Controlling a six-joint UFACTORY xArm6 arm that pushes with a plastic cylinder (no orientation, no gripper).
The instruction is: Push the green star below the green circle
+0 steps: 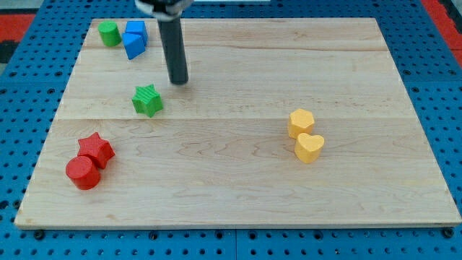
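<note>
Green star (148,100) lies on the counter (238,195) toward the left edge, a little below and left of my tip (179,81); the two are near but not touching. This rod has no fingers, so nothing opens or closes. Green circle (109,33) stands in the top left corner, well above the star, with two blue blocks (134,40) touching each other just at its right side. Between the circle and the star the wood is bare. Red star (97,149) and red cylinder (83,172) touch each other near the bottom left corner. Yellow hexagon (301,122) and yellow heart (310,146) sit together toward the right edge, well apart from the tip
</note>
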